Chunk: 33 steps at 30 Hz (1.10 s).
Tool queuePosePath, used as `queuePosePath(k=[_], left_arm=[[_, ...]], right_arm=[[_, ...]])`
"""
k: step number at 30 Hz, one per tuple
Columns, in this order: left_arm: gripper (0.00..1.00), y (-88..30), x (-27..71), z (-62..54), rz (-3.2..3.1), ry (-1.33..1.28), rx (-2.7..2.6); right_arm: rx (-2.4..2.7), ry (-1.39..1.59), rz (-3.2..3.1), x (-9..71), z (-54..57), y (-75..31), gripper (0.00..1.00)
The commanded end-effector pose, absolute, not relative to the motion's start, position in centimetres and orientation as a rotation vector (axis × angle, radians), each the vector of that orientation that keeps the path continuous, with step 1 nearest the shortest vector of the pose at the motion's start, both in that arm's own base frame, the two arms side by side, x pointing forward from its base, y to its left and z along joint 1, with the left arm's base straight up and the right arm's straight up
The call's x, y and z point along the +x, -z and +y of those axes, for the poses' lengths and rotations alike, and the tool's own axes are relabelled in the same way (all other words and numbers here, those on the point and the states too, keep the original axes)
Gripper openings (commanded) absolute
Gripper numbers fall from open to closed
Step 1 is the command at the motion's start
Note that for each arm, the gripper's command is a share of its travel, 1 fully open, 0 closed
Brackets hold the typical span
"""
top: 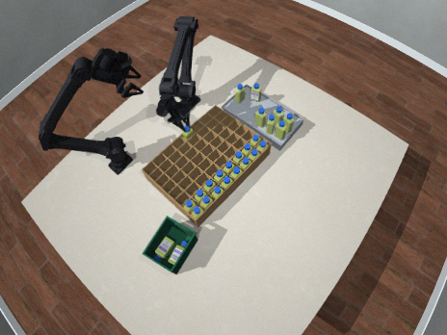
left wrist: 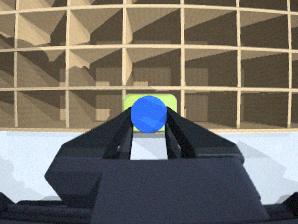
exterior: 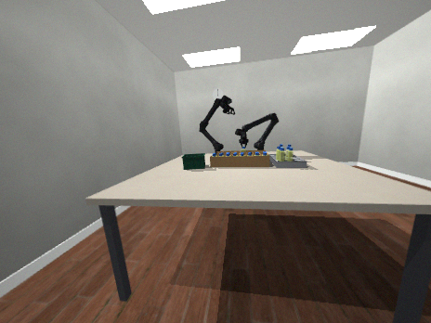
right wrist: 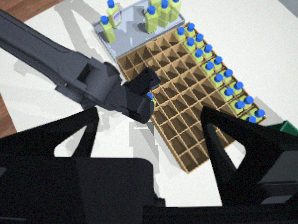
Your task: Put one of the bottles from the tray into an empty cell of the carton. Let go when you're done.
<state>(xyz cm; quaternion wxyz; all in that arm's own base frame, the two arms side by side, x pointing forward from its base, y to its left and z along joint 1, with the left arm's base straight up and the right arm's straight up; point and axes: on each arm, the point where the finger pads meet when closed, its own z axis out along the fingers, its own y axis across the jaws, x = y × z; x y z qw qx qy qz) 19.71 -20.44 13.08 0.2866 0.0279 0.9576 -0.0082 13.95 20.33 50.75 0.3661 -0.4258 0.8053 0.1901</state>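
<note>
- Between the closed-in jaws of the left gripper (top: pixel 186 127) (exterior: pixel 243 146) (left wrist: pixel 149 112) (right wrist: pixel 150 94), a blue-capped yellow-green bottle (top: pixel 187 134) (exterior: pixel 243 148) (left wrist: pixel 149 114) (right wrist: pixel 153 101) is held upright at an edge-row cell.
- The divided carton (top: pixel 234 186) (exterior: pixel 241 161) (left wrist: pixel 210 89) (right wrist: pixel 169 143) lies between grey tray (top: pixel 246 112) (exterior: pixel 294 164) (right wrist: pixel 131 37) and green bin (top: pixel 160 264) (exterior: pixel 193 161) (right wrist: pixel 289 128).
- Right gripper (top: pixel 141 84) (exterior: pixel 233 112) (right wrist: pixel 150 109): raised, wide open.

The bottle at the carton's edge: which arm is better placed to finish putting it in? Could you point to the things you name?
Left, I'd say: its tool (top: pixel 186 129) (left wrist: pixel 149 112) already grips the bottle (top: pixel 187 135) (left wrist: pixel 150 98) at the carton (top: pixel 170 197) (exterior: pixel 240 161); the right tool (top: pixel 141 83) (right wrist: pixel 149 112) is open, raised and off to one side.
</note>
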Motion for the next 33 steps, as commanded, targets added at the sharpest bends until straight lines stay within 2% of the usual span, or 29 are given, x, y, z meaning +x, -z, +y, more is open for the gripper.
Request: queuePosePath(k=[1,18,22,27,28,33], left_arm=[[0.22,-12.8,20.1,-21.2,2.536,0.05,0.062],[0.22,-11.7,20.3,-21.7,2.529,0.076,0.054],[0.67,-11.7,20.3,-21.6,2.529,0.074,0.055],[0.67,-11.5,20.2,-21.3,2.529,0.073,0.055],[0.78,-12.4,20.5,-21.5,2.519,0.09,0.048],[0.8,-14.4,20.9,-21.5,2.504,0.121,0.039]], right_arm=[[-1.051,-0.509,2.038,14.0,19.7,-53.6,1.0],[-1.051,-0.509,2.038,14.0,19.7,-53.6,1.0],[-1.051,-0.509,2.038,14.0,19.7,-53.6,1.0],[-1.051,-0.509,2.038,14.0,19.7,-53.6,1.0],[-1.051,-0.509,2.038,14.0,19.7,-53.6,1.0],[-1.051,-0.509,2.038,14.0,19.7,-53.6,1.0]])
